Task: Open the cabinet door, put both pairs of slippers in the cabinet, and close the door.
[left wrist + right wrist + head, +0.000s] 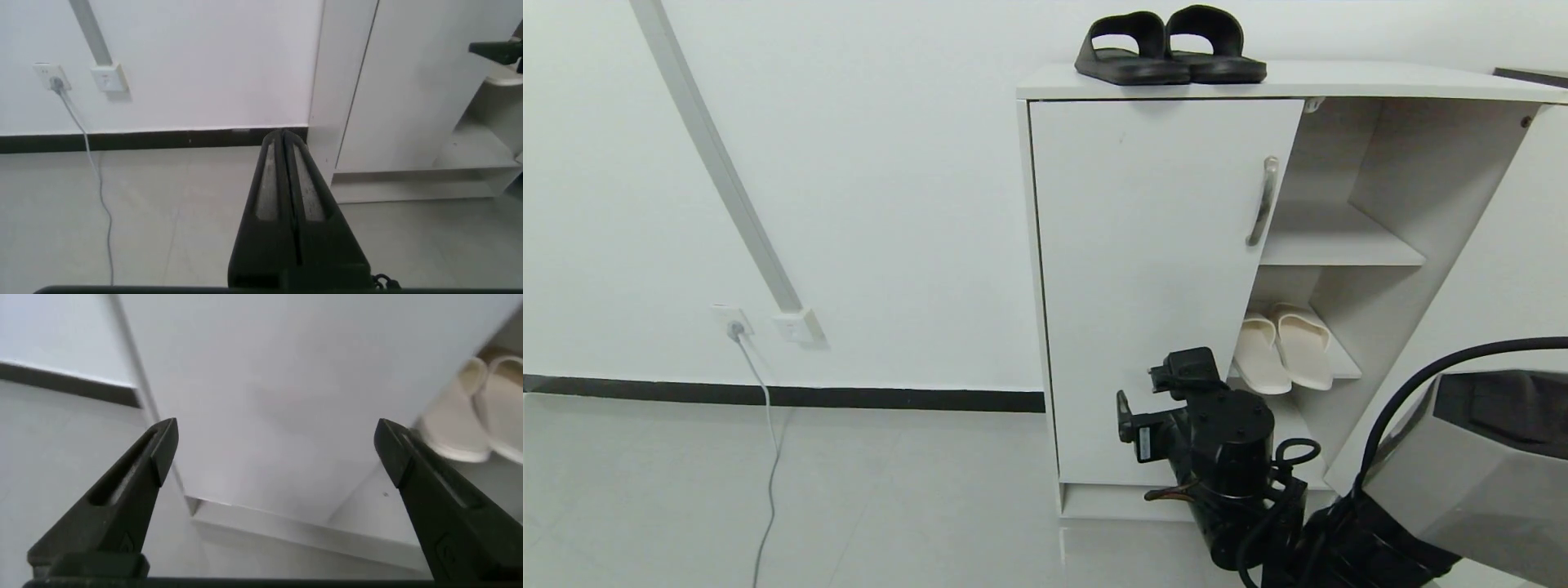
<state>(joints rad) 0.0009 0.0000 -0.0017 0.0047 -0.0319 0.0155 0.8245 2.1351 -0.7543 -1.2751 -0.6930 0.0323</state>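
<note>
The right tool [278,437], fingers spread wide, hangs before the cabinet [1380,82], whose right door [1511,269] stands open. Black slippers [1172,49] sit on top, white slippers [1282,351] on its lower shelf [1347,365]. The left tool [282,139] is pressed closed.

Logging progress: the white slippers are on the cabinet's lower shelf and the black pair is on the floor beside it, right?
No. The head view shows the black slippers on top of the cabinet, not on the floor. The white slippers are on the lower shelf, as you said.
</note>
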